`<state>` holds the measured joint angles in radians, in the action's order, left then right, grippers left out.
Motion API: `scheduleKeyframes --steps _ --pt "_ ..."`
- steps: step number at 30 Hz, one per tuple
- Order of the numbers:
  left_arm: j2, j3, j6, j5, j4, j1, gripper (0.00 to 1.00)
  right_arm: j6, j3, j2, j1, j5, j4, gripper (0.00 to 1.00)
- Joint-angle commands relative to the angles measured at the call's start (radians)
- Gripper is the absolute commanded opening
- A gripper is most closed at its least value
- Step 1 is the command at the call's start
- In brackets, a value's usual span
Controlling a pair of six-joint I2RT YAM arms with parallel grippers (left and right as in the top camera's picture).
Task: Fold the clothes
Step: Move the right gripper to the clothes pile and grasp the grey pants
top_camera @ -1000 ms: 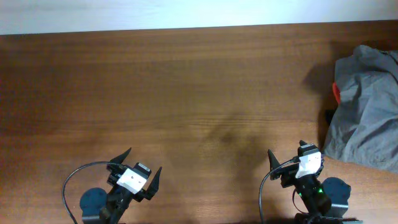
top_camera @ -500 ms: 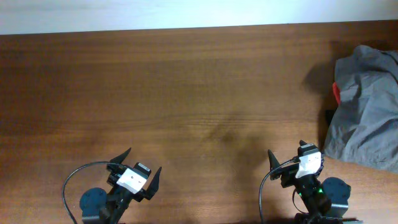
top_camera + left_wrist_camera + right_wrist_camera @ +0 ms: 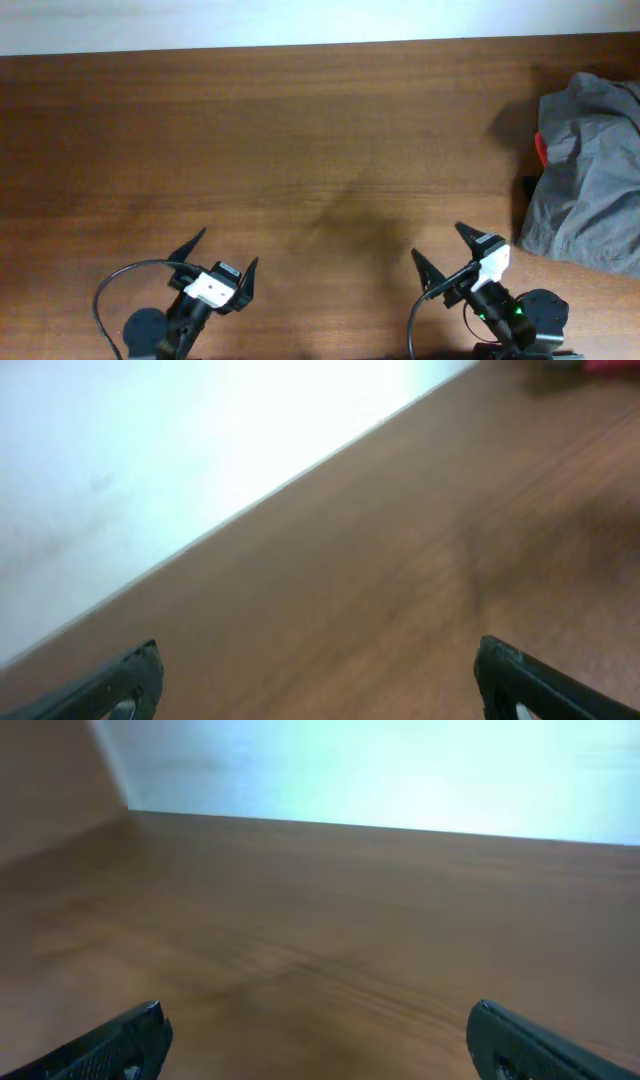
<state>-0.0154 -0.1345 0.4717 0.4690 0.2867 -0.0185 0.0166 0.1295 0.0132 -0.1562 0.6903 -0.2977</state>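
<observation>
The clothes (image 3: 590, 170) show as a crumpled grey heap at the table's right edge, partly cut off by the frame. My left gripper (image 3: 228, 250) sits low at the near left, jaws wide apart and empty, far from the heap. Its wrist view shows the left gripper (image 3: 318, 675) over bare wood. Just left of the heap, my right gripper (image 3: 437, 242) is open at the near right without touching it. In the right wrist view, the right gripper (image 3: 318, 1035) holds nothing, and the dark fingertips (image 3: 135, 1035) frame only tabletop.
A red piece (image 3: 541, 148) pokes out from the heap's left side, with a small black bit (image 3: 527, 188) below it. The red also shows at the left wrist view's top right corner (image 3: 610, 365). The wooden table (image 3: 300, 150) ends at a pale wall behind.
The right gripper has swung to the left, its fingers now angled towards the table's middle. The left gripper has risen slightly. The grey heap has not moved.
</observation>
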Motion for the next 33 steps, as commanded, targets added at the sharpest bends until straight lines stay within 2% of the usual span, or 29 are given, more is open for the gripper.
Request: scheduleKeyframes --steps 1,3,6,8,9,11,14,17,19,21,25,30,33 --pt "0.009 0.002 0.006 0.103 -0.059 0.006 0.99 0.134 -0.006 0.0 0.007 0.051 0.034 0.99" --pt "0.005 -0.002 -0.109 0.104 -0.124 0.005 0.99 0.161 0.011 0.0 0.007 -0.005 0.091 0.99" --pt "-0.04 -0.042 -0.219 0.07 -0.21 0.005 0.99 0.162 0.119 0.032 0.007 -0.152 0.07 0.99" --pt "-0.103 -0.106 -0.278 0.028 -0.22 0.005 0.99 0.161 0.198 0.093 0.007 -0.209 0.009 0.99" --pt "-0.188 -0.184 -0.305 0.021 -0.219 0.005 0.99 0.17 0.299 0.198 0.007 -0.274 -0.093 0.99" --pt "-0.298 -0.28 -0.32 0.02 -0.205 0.005 0.99 0.201 0.387 0.298 0.006 -0.333 -0.183 0.99" --pt "-0.535 -0.514 -0.322 0.021 -0.089 0.005 0.99 0.198 0.632 0.567 0.005 -0.381 -0.373 0.99" --pt "-0.787 -0.801 -0.322 0.021 0.13 0.005 0.99 0.199 0.893 0.809 0.006 -0.272 -0.503 0.99" --pt "-0.93 -0.972 -0.322 0.021 0.269 0.005 0.99 0.19 1.001 0.918 0.006 -0.171 -0.583 0.99" --pt "-1.07 -1.138 -0.321 0.02 0.403 0.005 1.0 0.16 1.09 1.035 0.002 -0.213 -0.675 0.99" --pt "-1.194 -1.219 -0.352 0.093 0.461 0.005 0.99 0.33 1.12 1.165 -0.069 -0.413 -0.756 0.98" --pt "-1.243 -1.219 -0.352 0.099 0.527 0.006 0.99 0.367 1.12 1.206 -0.23 -0.529 -0.777 0.99" --pt "-1.244 -1.219 -0.351 0.199 0.536 0.006 0.99 0.406 1.12 1.202 -0.38 -0.602 -0.778 0.99"
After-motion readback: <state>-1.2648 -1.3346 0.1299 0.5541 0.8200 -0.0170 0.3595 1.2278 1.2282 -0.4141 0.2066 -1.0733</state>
